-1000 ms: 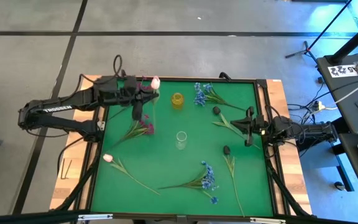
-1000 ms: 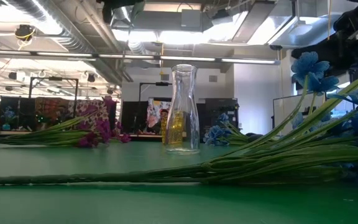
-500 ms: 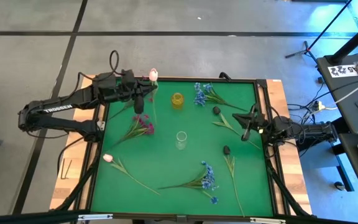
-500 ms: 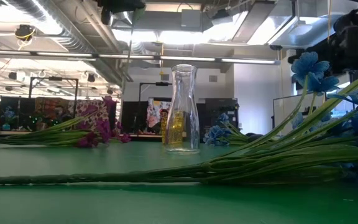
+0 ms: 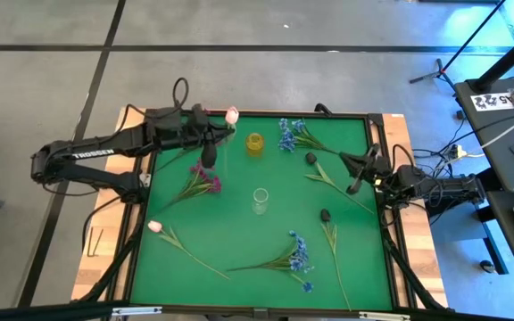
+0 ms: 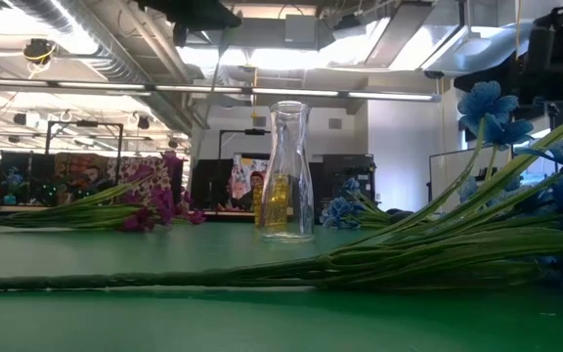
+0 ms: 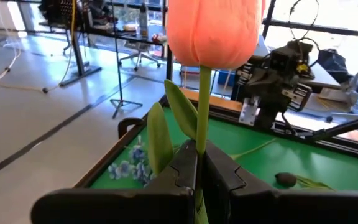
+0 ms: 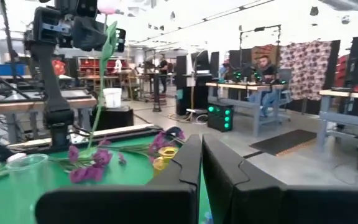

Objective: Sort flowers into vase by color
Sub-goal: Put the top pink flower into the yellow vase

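Note:
My left gripper (image 5: 211, 143) is over the far left of the green mat, shut on a pale pink tulip (image 5: 231, 116) whose bud (image 7: 213, 31) stands above the fingers. My right gripper (image 5: 361, 168) hovers at the right edge, shut and empty. A yellow vase (image 5: 255, 143) and a clear vase (image 5: 260, 201) stand upright mid-mat. Flat on the mat lie a magenta cluster (image 5: 202, 183), a second pink tulip (image 5: 156, 226), two blue sprays (image 5: 291, 134) (image 5: 297, 254) and two dark buds (image 5: 311, 159) (image 5: 325, 215). My left gripper pinches the tulip's green stem (image 7: 199, 146) between its two fingers (image 7: 184, 169), a short way below the bud and beside the leaves. The fingers come level from the table's left and lie across the stem. The tulip stands upright, its long stem (image 8: 100, 84) hanging below the fingers.
A raised black frame (image 5: 266, 112) borders the mat. In the low view the clear vase (image 6: 288, 171) stands in the middle with the yellow one behind it, and a blue spray (image 6: 497, 117) with long stems fills the right foreground. People sit at desks (image 8: 266, 68) beyond the table.
My left gripper has carried the tulip a little toward the table's right, nearer the yellow vase, the bud staying upright. My right arm has moved slightly along the right edge, its gripper still shut.

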Motion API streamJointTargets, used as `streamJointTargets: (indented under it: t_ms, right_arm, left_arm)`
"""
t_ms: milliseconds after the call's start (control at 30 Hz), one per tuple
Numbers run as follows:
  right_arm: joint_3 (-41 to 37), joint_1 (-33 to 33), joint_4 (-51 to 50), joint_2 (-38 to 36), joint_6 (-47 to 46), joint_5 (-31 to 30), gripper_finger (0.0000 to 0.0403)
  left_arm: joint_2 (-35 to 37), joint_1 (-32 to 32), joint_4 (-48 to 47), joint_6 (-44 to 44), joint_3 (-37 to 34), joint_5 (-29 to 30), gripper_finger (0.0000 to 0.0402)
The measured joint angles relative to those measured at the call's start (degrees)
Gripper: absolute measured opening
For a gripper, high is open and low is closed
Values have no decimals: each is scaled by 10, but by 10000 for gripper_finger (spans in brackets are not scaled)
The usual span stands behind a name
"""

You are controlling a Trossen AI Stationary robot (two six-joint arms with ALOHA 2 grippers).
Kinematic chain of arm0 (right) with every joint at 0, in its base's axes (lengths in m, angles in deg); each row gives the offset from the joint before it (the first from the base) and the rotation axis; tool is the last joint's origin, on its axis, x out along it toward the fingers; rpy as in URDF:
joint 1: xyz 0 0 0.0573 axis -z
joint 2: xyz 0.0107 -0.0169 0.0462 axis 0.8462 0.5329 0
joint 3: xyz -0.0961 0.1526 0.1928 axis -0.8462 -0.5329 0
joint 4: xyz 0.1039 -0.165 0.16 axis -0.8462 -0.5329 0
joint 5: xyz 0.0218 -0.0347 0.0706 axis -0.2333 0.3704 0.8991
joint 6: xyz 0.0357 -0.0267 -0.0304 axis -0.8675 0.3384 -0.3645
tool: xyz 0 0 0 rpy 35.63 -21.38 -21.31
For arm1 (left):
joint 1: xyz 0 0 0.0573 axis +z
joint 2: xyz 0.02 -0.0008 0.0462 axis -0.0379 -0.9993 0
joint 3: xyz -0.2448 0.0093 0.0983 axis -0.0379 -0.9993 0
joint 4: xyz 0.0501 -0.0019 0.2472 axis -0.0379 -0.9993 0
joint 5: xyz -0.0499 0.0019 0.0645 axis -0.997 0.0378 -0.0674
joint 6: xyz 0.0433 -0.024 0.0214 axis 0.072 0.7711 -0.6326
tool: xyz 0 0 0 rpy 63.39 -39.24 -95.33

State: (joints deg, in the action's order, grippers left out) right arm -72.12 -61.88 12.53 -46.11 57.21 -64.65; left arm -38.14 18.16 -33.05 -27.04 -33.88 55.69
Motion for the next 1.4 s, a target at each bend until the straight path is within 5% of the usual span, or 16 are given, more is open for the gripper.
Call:
streamJointTargets:
  t_ms: [500,700,1033,1400]
  right_arm:
    - [0,0,59,3,-50,140,17]
    - [5,0,66,40,-44,126,17]
    - [137,0,-18,214,-48,109,17]
    - [197,0,-25,363,-47,86,17]
  left_arm:
    - [0,-41,85,-6,0,15,4]
    - [0,-41,85,-2,0,15,4]
    - [0,-24,134,-22,0,15,4]
    - [-40,23,180,-46,0,-17,4]
